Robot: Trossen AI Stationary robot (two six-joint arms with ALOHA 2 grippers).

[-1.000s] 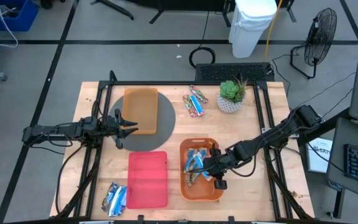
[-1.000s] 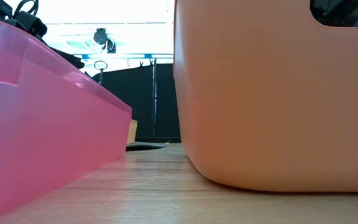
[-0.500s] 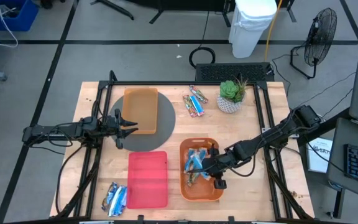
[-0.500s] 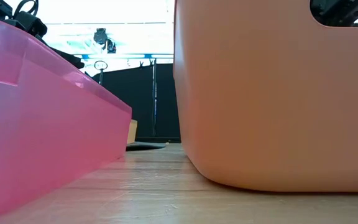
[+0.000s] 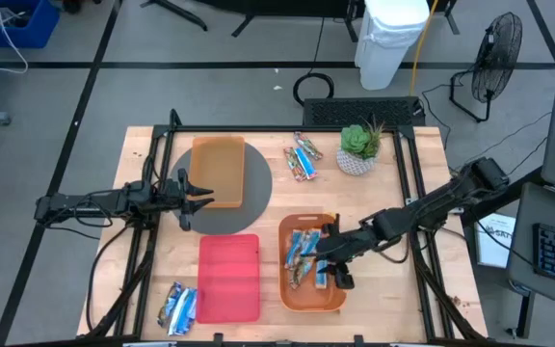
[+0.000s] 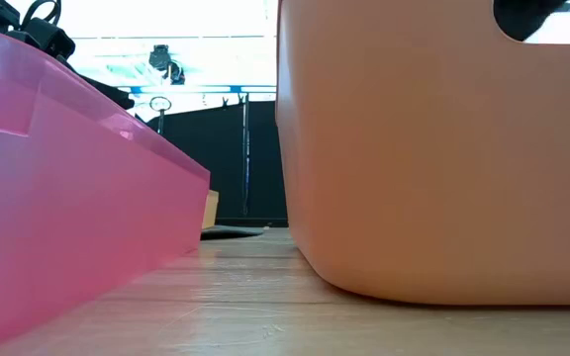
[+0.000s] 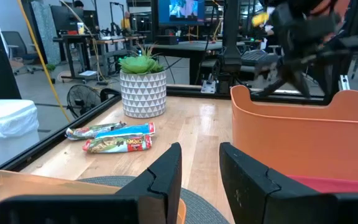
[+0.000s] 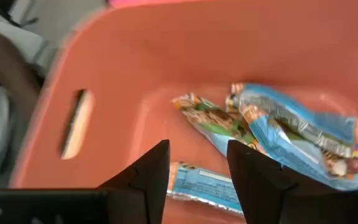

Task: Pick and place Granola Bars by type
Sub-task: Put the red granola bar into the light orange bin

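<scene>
**Operator:** Since the right gripper (image 5: 328,271) was clenched a second ago and its jaws now stand apart over the orange tray (image 5: 332,300) at the tabletop's near edge, what does that indicate?

**Technician:** It indicates a release. The right wrist view shows both fingers spread with nothing between them, and the bars lying loose on the tray floor beyond. The right arm has also risen slightly. Judged from that, one placement is complete and the gripper is free for the next pick.

**Operator:** State of the left gripper (image 5: 198,198)?

**Technician:** Unchanged. It hovers at the near edge of the second orange tray (image 5: 220,170), which sits on the grey mat (image 5: 254,198) toward the far left of the tabletop. Its jaws are partly apart and hold nothing.

**Operator:** Location and orientation of the Granola Bars (image 5: 303,256)?

**Technician:** Largest group: inside the near orange tray, mostly blue wrappers, long axes running roughly far-to-near, slightly fanned. Second group (image 5: 303,160): on the bare tabletop near the far edge, beside the potted plant (image 5: 358,146), axes slanted, lying parallel. Third group (image 5: 180,306): at the near left corner, beside the red tray (image 5: 228,278), axes again roughly far-to-near. The red tray appears to hold nothing, so sorting is judged to be well short of finished.
</scene>
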